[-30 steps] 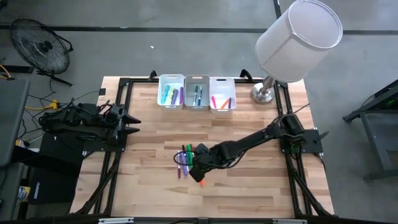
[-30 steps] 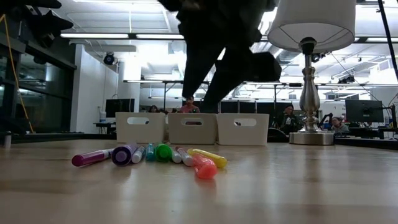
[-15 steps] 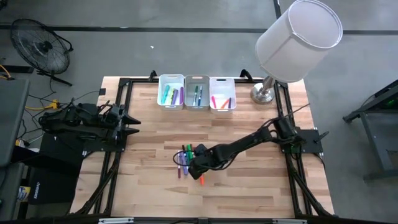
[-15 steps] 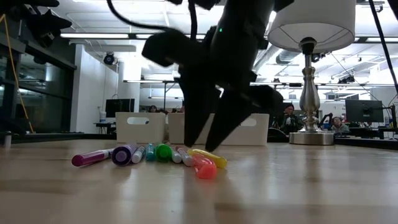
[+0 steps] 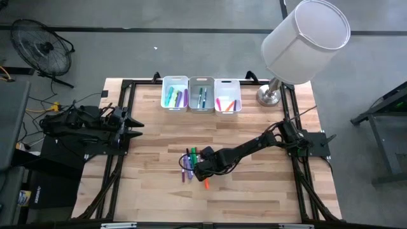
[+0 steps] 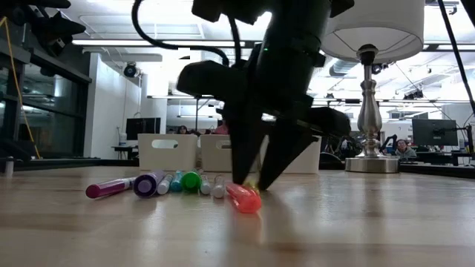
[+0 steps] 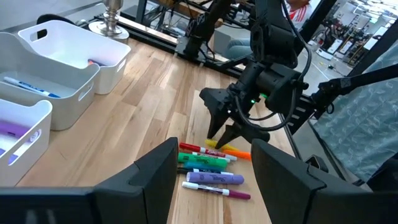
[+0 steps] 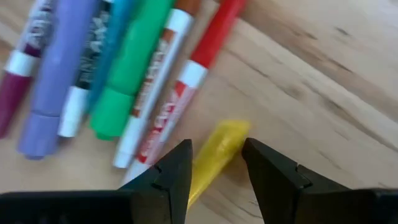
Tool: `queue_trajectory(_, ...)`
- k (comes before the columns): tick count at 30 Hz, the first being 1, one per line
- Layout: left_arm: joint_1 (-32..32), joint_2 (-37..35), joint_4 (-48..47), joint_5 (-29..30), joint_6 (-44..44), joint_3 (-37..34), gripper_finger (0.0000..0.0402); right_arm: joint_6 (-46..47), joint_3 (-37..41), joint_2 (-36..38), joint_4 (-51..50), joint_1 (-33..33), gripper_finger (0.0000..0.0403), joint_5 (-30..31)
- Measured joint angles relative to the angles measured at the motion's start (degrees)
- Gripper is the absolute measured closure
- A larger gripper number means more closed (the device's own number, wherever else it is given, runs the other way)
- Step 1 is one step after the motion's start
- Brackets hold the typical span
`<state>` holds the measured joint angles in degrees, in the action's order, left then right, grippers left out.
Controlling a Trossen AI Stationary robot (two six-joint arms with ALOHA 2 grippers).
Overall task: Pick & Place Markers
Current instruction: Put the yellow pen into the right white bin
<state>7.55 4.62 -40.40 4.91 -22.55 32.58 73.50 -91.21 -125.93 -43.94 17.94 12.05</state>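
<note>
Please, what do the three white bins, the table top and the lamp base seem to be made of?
White bins: probably moulded plastic, matte, with smooth rounded rims and cut-out handles.
Table top: wood, seemingly butcher-block, with pale joined strips, visible grain and a soft sheen.
Lamp base: likely metal, polished silver, with bright reflections on the turned stem.

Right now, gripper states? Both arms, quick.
Left gripper: open, empty, parked at the table's left edge.
Right gripper: open, down over the loose markers, fingers straddling the yellow marker, not closed on it.
</note>
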Motion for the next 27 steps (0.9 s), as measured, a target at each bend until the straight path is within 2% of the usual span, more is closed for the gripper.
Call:
queue_trajectory(10,-0.02,0.01,0.00,0.02,0.00,0.00,0.0200,13.13,0.03,-0.02,-7.12,-0.07,0.0261,-2.64)
queue_trajectory(17,-0.01,0.00,0.00,0.02,0.00,0.00,0.0200,23.52,0.17,-0.07,-6.94,0.09,0.0261,-6.53)
queue_trajectory(22,0.00,0.02,-0.01,0.02,0.00,0.00,0.0200,31.01,0.31,-0.07,-5.66,1.24,0.0261,-6.91)
queue_trajectory(27,-0.02,0.00,0.00,0.02,-0.02,0.00,0.0200,32.97,0.30,-0.07,-6.74,1.58,0.0261,-7.23)
